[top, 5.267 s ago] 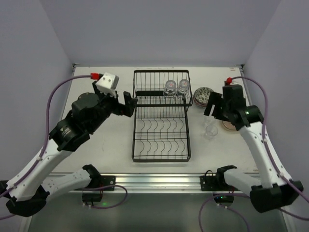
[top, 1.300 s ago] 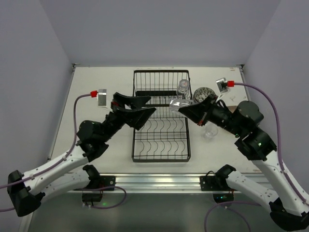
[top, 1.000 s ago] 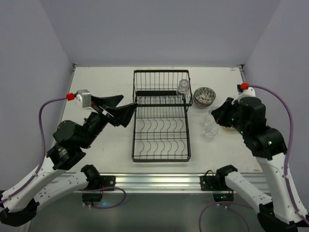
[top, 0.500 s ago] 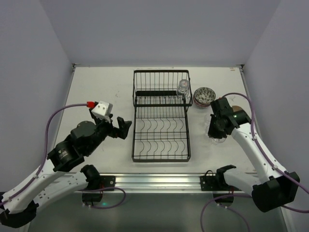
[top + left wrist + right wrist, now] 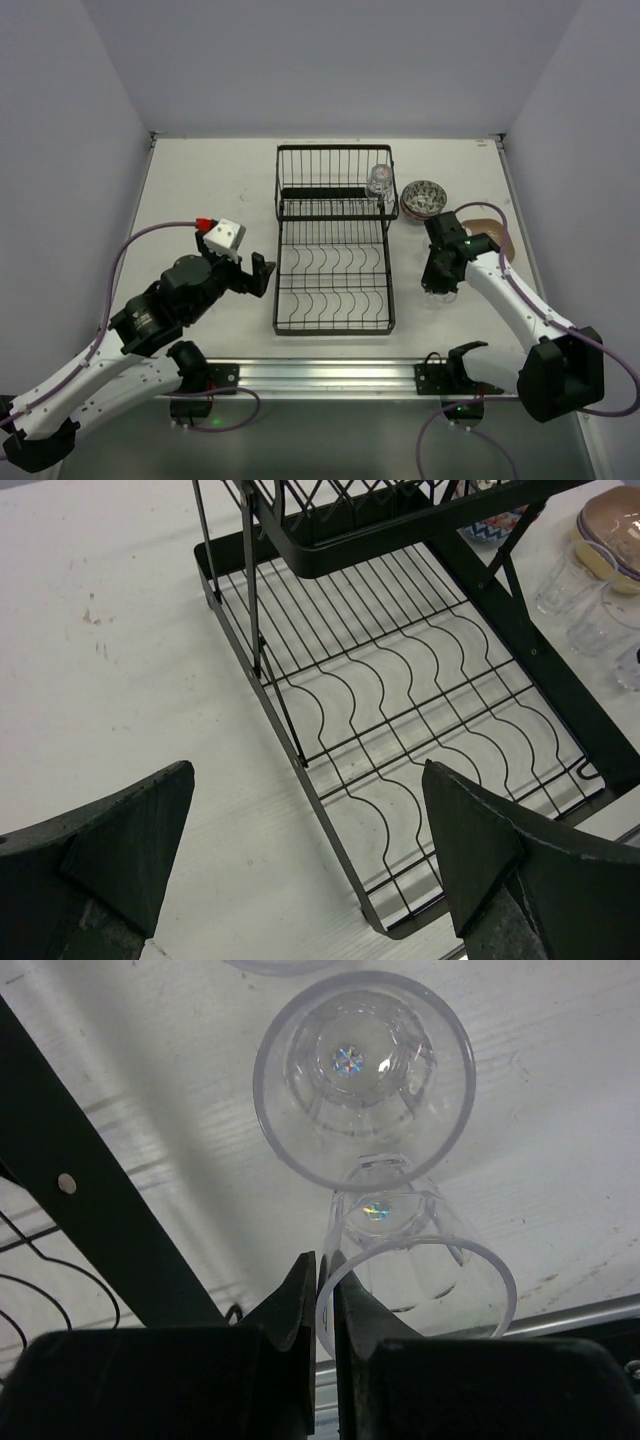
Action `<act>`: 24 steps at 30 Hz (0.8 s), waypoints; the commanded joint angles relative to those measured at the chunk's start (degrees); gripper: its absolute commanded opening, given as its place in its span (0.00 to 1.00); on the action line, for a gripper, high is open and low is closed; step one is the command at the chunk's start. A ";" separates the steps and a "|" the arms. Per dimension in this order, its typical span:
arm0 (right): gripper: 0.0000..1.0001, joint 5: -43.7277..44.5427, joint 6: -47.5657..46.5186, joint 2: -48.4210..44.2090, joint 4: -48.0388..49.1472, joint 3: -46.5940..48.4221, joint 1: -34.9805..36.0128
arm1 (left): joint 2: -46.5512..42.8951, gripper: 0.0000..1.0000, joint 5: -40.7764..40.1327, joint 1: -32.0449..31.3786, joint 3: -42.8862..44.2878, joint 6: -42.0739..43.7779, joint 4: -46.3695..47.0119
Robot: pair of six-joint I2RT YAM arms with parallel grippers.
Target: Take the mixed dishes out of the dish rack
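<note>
The black wire dish rack (image 5: 335, 240) lies mid-table, and one clear glass cup (image 5: 379, 181) stands on its raised upper shelf. Its lower tray (image 5: 400, 680) holds nothing. To the right of the rack, my right gripper (image 5: 322, 1265) is shut on the rim of a clear glass cup (image 5: 415, 1260), low over the table. That cup's base is close against a second glass cup (image 5: 362, 1065) standing on the table. My left gripper (image 5: 305, 820) hangs open and holds nothing, left of the rack's near left corner (image 5: 255, 275).
A patterned bowl (image 5: 424, 198) and a tan plate (image 5: 487, 225) rest on the table right of the rack. The left wrist view shows three glass cups (image 5: 565, 580) near stacked plates (image 5: 615, 520). The rack's black side bar (image 5: 90, 1200) runs close to the right gripper.
The right arm has swung in and lowered its held cup beside the other cups right of the rack. The left arm has drawn back toward the near edge, still open.
</note>
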 commanded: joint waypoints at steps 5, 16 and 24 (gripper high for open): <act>0.00 2.63 3.32 5.34 7.23 -2.11 -0.14 | -3.66 1.00 2.12 -0.05 -1.56 1.93 1.46; 0.00 4.12 2.71 11.49 9.26 0.00 -0.93 | -4.80 1.00 3.09 -0.05 -1.91 2.37 1.90; 0.00 5.27 2.27 14.49 9.87 0.88 -1.28 | -4.45 1.00 3.80 -0.05 -2.00 2.63 2.08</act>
